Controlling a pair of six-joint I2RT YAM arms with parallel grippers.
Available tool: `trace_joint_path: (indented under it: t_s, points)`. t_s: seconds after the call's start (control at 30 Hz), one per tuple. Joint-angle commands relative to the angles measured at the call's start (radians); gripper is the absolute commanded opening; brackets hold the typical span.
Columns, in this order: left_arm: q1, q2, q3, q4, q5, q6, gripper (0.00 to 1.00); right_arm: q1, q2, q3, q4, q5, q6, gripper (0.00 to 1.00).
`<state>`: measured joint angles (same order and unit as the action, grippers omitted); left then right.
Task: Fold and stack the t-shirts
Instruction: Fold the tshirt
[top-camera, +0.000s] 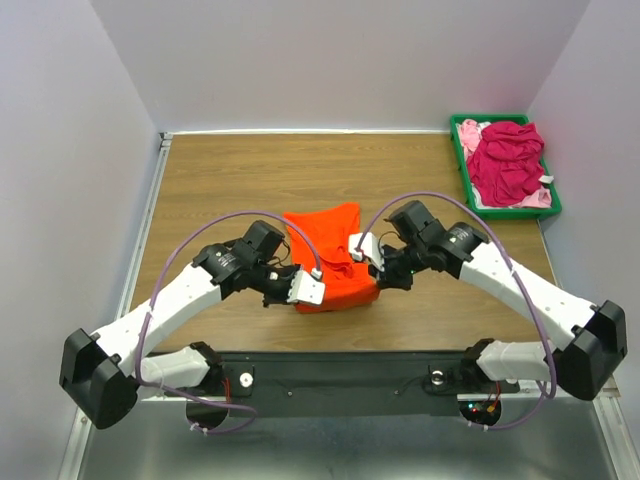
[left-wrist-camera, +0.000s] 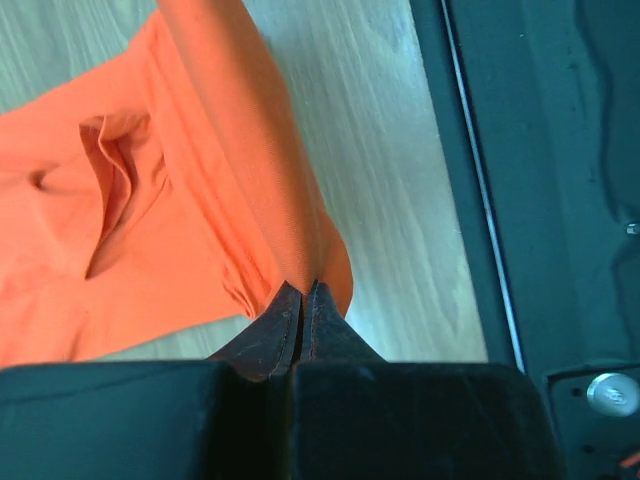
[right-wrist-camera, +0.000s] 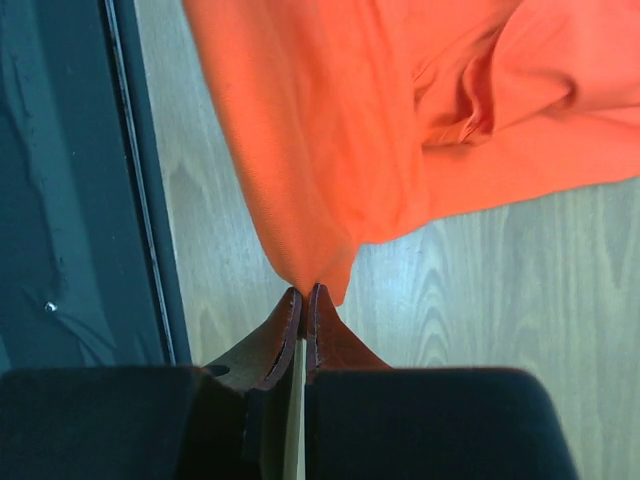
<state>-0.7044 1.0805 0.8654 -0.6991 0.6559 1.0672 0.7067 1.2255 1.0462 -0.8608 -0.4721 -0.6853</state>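
Folding of the bright orange cloth t-shirt (top-camera: 325, 255) is the step in hand. From the top camera, it lies partly bunched on the wooden table (top-camera: 220, 180), just beyond the middle of the black base rail (top-camera: 340, 375). The left gripper (top-camera: 303, 292) and right gripper (top-camera: 372, 268) sit at its two corners nearest that rail. Far beyond the rail's right end, the green plastic bin (top-camera: 520, 212) holds the crumpled magenta t-shirt (top-camera: 508, 160) and pale pink t-shirt (top-camera: 468, 132), both unfolded.

The left wrist camera shows its jaws pressed together on an orange corner, the cloth drawn up taut, with the rail close alongside.

The right wrist camera shows the same: jaws clamped on the other corner, beside the rail.

Next, I judge, both corners should travel away from the rail together and level, then be released once the cloth lies flat.
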Motion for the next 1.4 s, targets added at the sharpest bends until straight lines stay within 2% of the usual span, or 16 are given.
trace_joint_path:
  t_s: [0.0, 0.13, 0.23, 0.37, 0.5, 0.67, 0.8, 0.93, 1.17, 1.23, 1.27, 1.33, 1.37]
  points:
    - [0.008, 0.008, 0.082, -0.045, 0.019, -0.062, 0.00, -0.007, 0.064, 0.115, -0.004, 0.033, -0.008, 0.01]
    - [0.092, 0.090, 0.171, -0.046, 0.031, -0.003, 0.00, -0.045, 0.162, 0.199, -0.003, 0.032, -0.068, 0.01]
    - [0.195, 0.199, 0.279, -0.080, 0.059, 0.085, 0.00, -0.091, 0.229, 0.274, -0.004, 0.006, -0.124, 0.01]
    - [0.310, 0.408, 0.405, -0.096, 0.071, 0.172, 0.01, -0.160, 0.412, 0.376, -0.003, -0.034, -0.194, 0.01]
    - [0.364, 0.625, 0.572, -0.082, 0.065, 0.163, 0.05, -0.240, 0.604, 0.489, 0.003, -0.063, -0.264, 0.01]
    - [0.427, 0.914, 0.769, -0.096, 0.074, 0.123, 0.09, -0.291, 0.840, 0.708, 0.005, -0.094, -0.237, 0.00]
    - [0.436, 1.022, 0.817, -0.102, 0.051, 0.116, 0.09, -0.297, 0.969, 0.787, 0.005, -0.124, -0.188, 0.01]
    - [0.431, 1.003, 0.735, -0.094, 0.073, 0.122, 0.09, -0.296, 0.990, 0.747, 0.003, -0.163, -0.139, 0.01]
    - [0.358, 0.752, 0.385, 0.027, 0.102, 0.067, 0.09, -0.245, 0.775, 0.436, 0.014, -0.220, -0.068, 0.01]
    - [0.347, 0.698, 0.295, 0.042, 0.120, 0.030, 0.12, -0.240, 0.691, 0.362, 0.026, -0.235, -0.022, 0.04]
    - [0.342, 0.647, 0.253, 0.059, 0.123, 0.001, 0.20, -0.240, 0.651, 0.350, 0.023, -0.247, 0.016, 0.15]
    - [0.341, 0.601, 0.227, 0.072, 0.119, -0.013, 0.28, -0.242, 0.612, 0.331, 0.019, -0.250, 0.053, 0.31]
    - [0.342, 0.561, 0.221, 0.067, 0.114, -0.016, 0.32, -0.242, 0.597, 0.333, 0.020, -0.243, 0.070, 0.42]
